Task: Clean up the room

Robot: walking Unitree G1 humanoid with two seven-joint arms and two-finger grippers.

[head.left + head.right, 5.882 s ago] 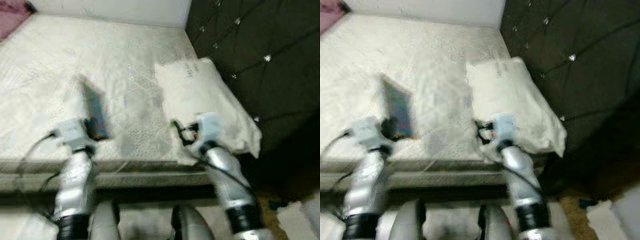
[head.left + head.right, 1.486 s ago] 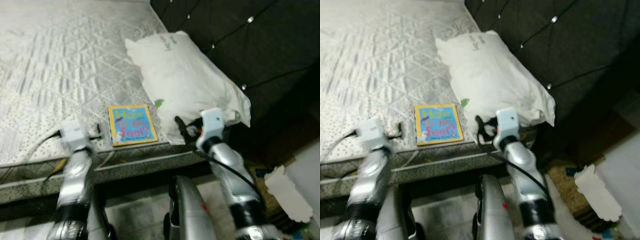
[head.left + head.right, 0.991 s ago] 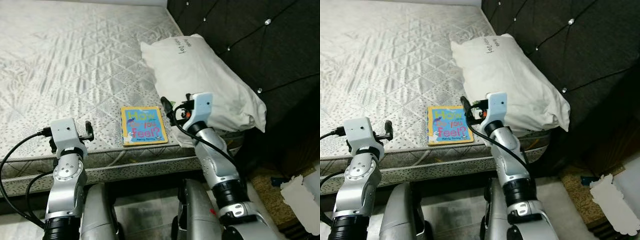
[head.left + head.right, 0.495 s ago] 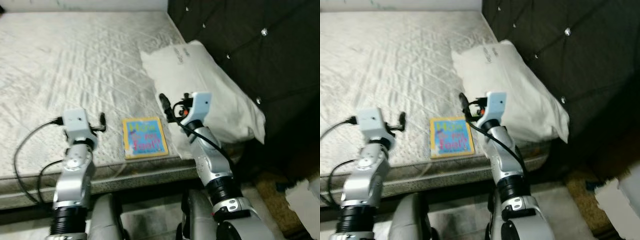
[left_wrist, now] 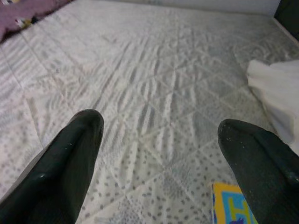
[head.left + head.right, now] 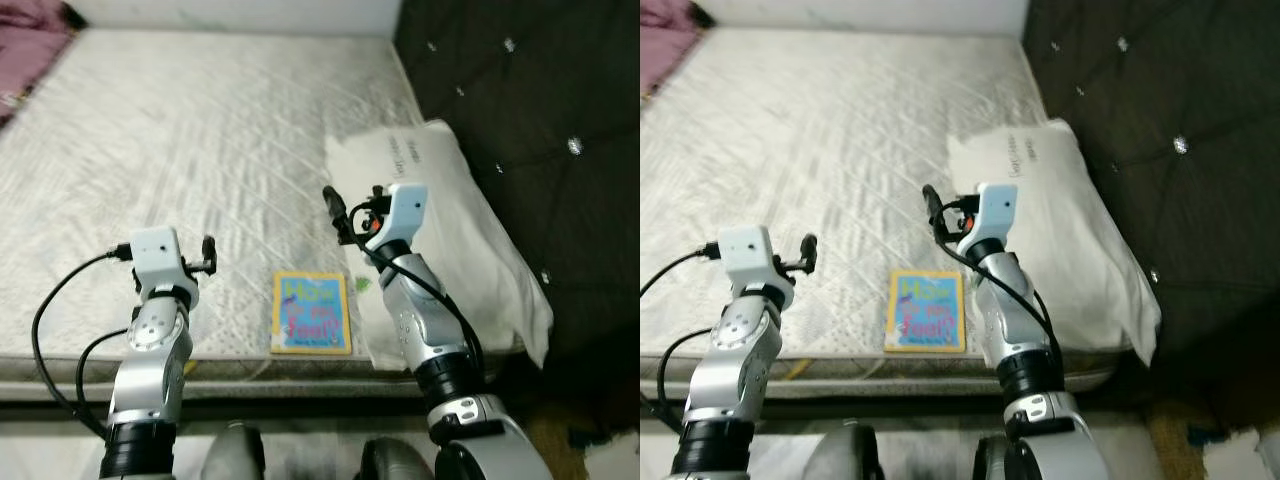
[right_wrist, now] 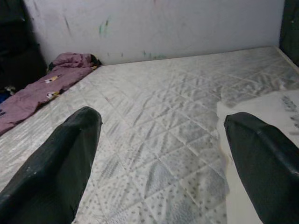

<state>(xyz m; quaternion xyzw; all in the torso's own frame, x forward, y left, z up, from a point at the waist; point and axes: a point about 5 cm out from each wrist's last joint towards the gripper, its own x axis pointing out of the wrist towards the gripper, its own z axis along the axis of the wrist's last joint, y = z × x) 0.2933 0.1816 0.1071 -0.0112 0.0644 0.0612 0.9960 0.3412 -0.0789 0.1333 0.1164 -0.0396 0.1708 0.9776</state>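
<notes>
A quilted mattress (image 6: 200, 130) bears a book (image 6: 312, 312), pillow (image 6: 455, 230) and purple blanket (image 7: 51, 81).

Bare mattress (image 6: 200, 130) lies open; pillow (image 6: 460, 230) and headboard (image 6: 540, 110) block the right.

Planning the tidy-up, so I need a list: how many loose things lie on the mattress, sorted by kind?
Books: 1, the yellow-edged picture book
Pillows: 1, the white pillow
Bedding or clothing: 1, the purple cloth at the far corner
Total: 3
</notes>
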